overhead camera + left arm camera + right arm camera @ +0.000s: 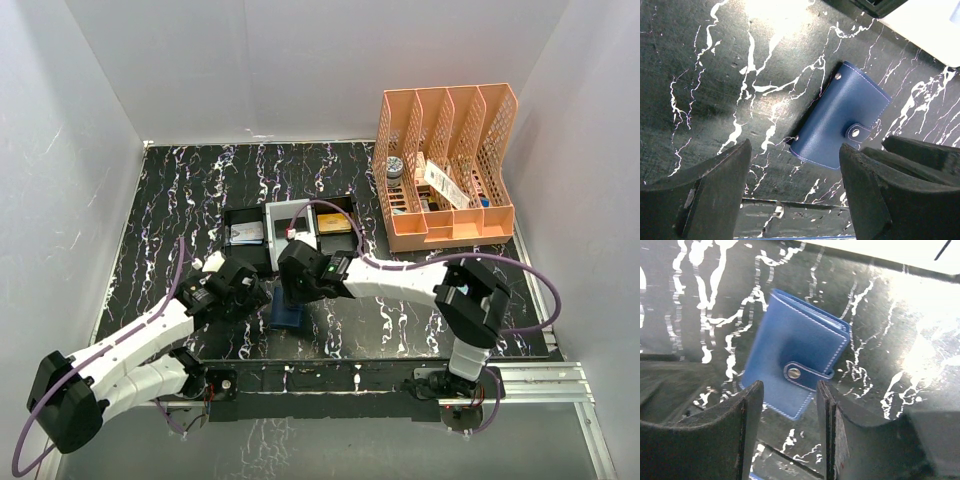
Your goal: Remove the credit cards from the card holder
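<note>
**Both jaws apart, nothing gripped; card holder shut on the table**

Left gripper (795,192): jaws spread wide, with bare table (715,75) and the near edge of the card holder showing between them. No contact with anything.

Right gripper (787,432): jaws parted more narrowly than the left pair and holding nothing. In the right wrist view the near edge of the card holder (795,355) shows in the gap between the fingertips. I cannot tell whether either tip touches the leather; the holder is slightly blurred there.

Card holder: lies flat on the black, white-veined table, near the front edge and between the two grippers. It is folded shut, with the snap tab (807,372) fastened over the front. Navy leather, pale stitching, and a rivet at two of the corners. In the left wrist view it lies at an angle, closer to the right-hand finger than the left, with the right gripper's dark fingers (925,155) just beside its tab end. A thin pale line shows along the open side; I cannot tell whether it is a card edge.

Overhead view: both arms reach inward and their heads nearly meet above the holder. Just beyond them is a black-and-white compartment tray (280,215) with a tan-gold block (335,222) in its right section. An orange file rack (400,215) stands well apart, at the far right.
</note>
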Robot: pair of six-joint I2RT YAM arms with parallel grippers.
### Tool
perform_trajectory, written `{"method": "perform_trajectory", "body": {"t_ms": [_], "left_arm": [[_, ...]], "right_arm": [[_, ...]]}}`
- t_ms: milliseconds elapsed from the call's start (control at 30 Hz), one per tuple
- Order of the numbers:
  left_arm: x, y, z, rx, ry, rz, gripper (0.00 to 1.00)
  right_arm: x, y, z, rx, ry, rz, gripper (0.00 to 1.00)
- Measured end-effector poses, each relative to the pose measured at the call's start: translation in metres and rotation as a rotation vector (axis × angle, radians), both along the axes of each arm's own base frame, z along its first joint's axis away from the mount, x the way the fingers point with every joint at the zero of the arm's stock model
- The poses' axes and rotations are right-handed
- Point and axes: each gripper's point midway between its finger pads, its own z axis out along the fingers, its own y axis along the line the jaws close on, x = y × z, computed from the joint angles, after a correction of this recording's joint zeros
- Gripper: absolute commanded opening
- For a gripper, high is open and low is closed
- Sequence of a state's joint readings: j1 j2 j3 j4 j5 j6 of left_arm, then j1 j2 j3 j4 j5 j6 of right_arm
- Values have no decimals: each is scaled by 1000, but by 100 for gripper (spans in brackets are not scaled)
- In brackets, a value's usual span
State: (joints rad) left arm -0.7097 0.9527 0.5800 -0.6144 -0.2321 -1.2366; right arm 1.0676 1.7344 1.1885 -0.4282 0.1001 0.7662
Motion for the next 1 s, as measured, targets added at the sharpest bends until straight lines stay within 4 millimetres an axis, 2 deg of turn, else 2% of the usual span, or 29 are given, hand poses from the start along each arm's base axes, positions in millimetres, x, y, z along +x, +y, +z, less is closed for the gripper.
{"method": "perform_trajectory", "body": {"t_ms": [200,533,733,1000], "left_arm": [[1,0,3,-6,-13,2,69],[-1,1,1,1,-5,2,69],[-1,2,1,4,-4,-2,70],[1,-6,-4,9,5,-59,70]], "right_arm": [[-3,-8,-26,-119,25,-10,43],[-1,2,-19,-179,-26,-11,40],[-1,-2,-37,-238,-22,-17,34],[0,-6,-39,-221,-38,-49,23]]}}
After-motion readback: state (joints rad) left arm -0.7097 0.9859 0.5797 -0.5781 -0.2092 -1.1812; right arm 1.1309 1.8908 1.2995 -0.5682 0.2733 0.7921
